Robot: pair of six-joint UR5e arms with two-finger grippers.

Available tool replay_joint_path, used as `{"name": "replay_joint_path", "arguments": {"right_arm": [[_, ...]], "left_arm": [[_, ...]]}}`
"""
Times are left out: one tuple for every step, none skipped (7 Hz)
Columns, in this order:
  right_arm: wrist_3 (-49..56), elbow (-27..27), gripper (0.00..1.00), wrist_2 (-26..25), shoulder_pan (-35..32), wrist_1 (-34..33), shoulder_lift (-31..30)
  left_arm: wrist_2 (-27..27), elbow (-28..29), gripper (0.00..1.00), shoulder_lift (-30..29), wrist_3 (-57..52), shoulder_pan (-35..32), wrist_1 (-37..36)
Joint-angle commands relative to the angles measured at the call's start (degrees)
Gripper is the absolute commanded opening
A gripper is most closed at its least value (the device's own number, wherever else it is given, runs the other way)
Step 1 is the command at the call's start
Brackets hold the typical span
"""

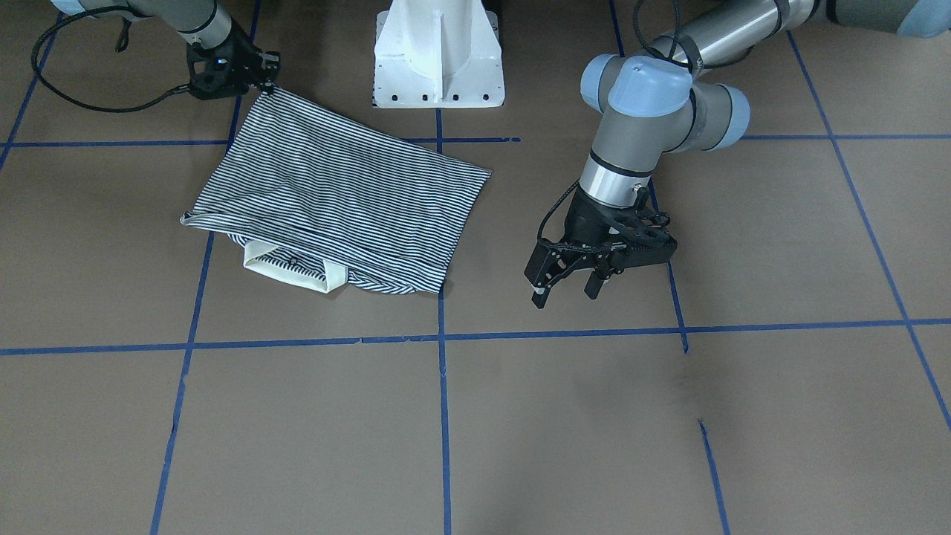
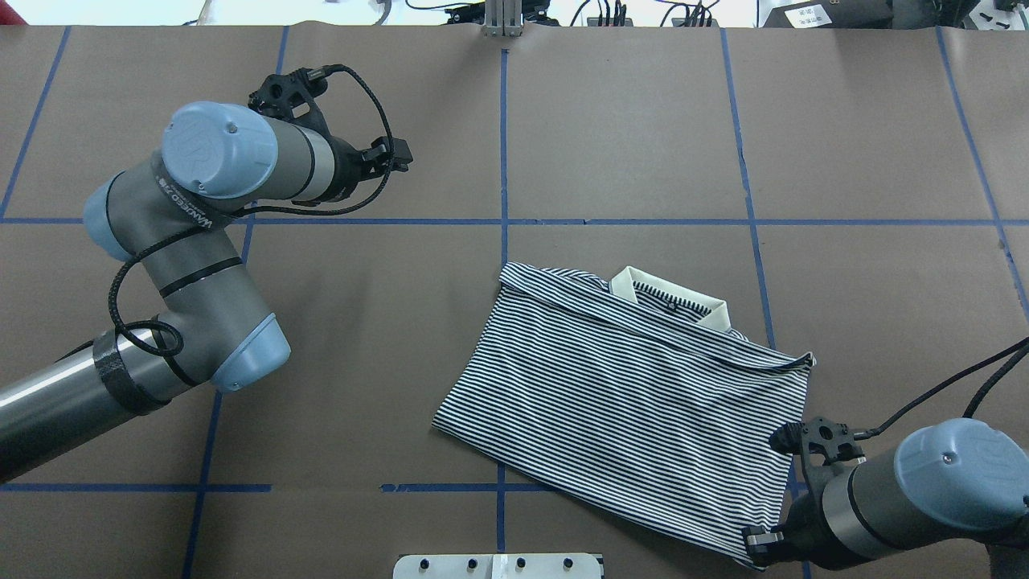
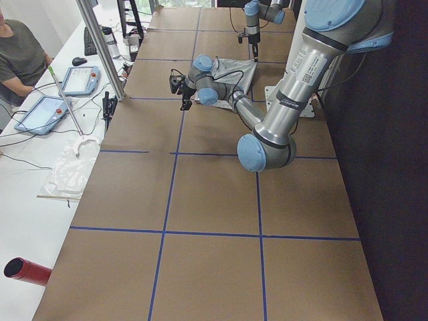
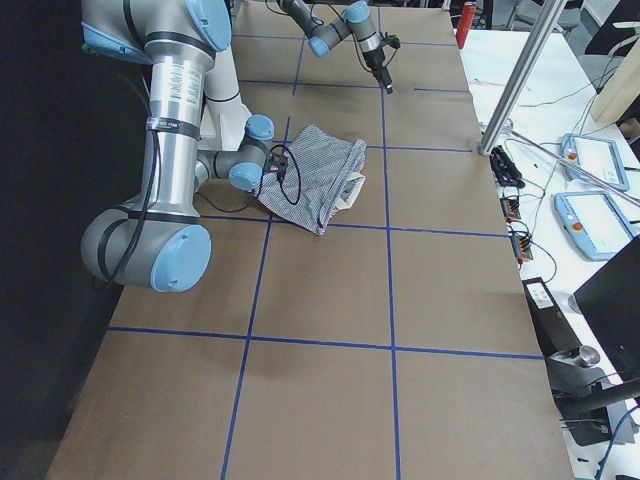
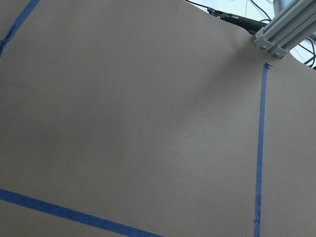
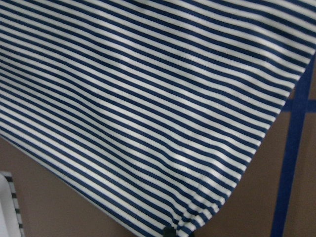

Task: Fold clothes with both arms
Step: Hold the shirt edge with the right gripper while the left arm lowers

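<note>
Exterior front-facing view, folded striped polo shirt (image 1: 334, 186) lying on the table (image 1: 669, 416), robot's right of centre, collar (image 1: 293, 276) far from the robot, right gripper (image 1: 266, 88) pinching its near corner, left gripper (image 1: 566, 293) spread open, empty, well apart.

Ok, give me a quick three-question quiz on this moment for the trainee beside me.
1. True or false: the left arm has its jaws shut on the shirt.
2. Which part of the shirt does the right arm hold? A: a sleeve. B: a corner of the striped cloth. C: the buttons.
3. Fill in: the cream collar lies on the side ____ from the white base.
Key: 1 false, its jaws are open over bare table, apart from the shirt. 2 B. 3 far.
</note>
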State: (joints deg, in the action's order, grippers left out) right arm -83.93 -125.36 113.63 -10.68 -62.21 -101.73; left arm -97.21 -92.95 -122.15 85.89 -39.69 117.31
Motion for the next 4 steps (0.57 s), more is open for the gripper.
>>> {"name": "replay_joint_path", "arguments": {"right_arm": [[-0.97,-1.72,1.0,-0.69,-1.95,0.24,0.92],[-0.97,-2.08,1.0,-0.6,-7.81,0.24,3.79],[-0.88,-3.13,1.0,-0.25,-11.87,0.24,5.82],[-0.97,-3.14,1.0,-0.16,-14.87,0.24,7.58]], "left_arm": [[-3.31,-3.17,1.0,0.16,2.5,3.54,-5.37],[-3.34,-8.25,1.0,0.07,7.92,9.14,-12.64],[-2.9,-10.91,1.0,-0.19,13.54,13.81,-19.85],[-1.6,-12.76,0.99,0.15,17.52,18.03,-22.79]]}}
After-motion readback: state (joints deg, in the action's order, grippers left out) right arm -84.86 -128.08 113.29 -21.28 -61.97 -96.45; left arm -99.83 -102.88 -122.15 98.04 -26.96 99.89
